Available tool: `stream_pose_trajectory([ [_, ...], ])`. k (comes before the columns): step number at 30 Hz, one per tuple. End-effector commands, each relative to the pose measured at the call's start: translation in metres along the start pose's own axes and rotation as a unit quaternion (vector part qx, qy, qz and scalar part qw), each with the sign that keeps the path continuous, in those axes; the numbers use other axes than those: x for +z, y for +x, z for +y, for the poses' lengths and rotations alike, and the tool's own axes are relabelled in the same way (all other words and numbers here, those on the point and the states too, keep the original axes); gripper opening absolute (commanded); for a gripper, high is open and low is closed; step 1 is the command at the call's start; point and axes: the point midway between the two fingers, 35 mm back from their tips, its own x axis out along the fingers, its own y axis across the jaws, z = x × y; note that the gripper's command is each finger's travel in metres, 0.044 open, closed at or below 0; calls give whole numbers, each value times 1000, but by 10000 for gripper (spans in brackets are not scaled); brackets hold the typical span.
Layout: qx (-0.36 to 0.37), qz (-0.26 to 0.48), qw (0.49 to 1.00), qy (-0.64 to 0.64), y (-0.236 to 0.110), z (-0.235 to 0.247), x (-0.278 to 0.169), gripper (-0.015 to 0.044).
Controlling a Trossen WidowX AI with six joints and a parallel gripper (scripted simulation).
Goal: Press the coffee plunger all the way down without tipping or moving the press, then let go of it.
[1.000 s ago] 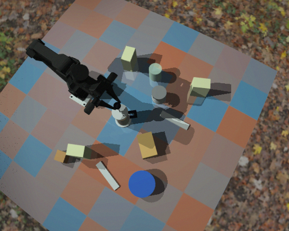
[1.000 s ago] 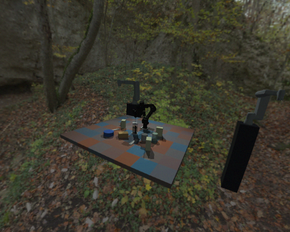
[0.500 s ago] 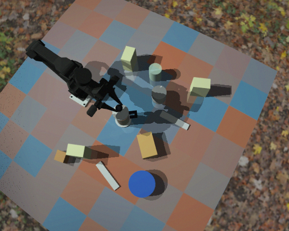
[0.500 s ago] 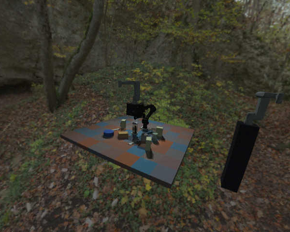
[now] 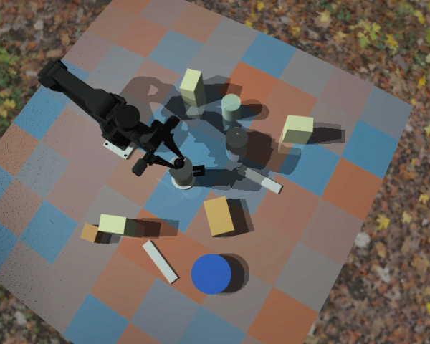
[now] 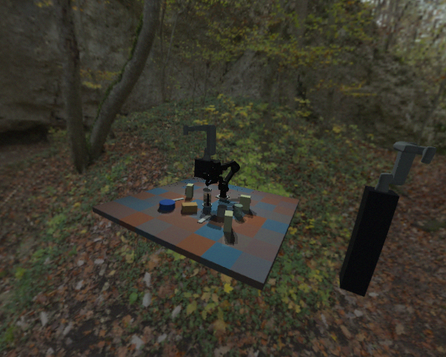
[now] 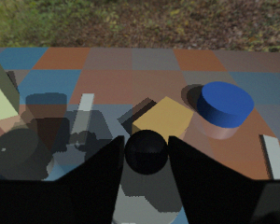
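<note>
Dim daylight, hard layered shadows, soft focus

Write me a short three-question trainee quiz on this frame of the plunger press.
1. True or false: the gripper is shut on the plunger knob.
2. Multiple choice: what lies directly beyond the knob in the wrist view? A) blue disc B) orange block C) white bar
3. Fill in: the press stands ___ on the board.

Key
1. True: a finger sits on each side of the black ball.
2. B: the orange block; the blue disc is further right.
3. Upright.
</note>
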Motion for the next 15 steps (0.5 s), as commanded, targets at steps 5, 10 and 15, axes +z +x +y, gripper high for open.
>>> stream_pose_trajectory([
  [5,0,31,1000,5,9,0,-17,123],
  [10,0,31,1000,5,10,0,-16,123],
  [15,0,31,1000,5,11,0,-16,123],
])
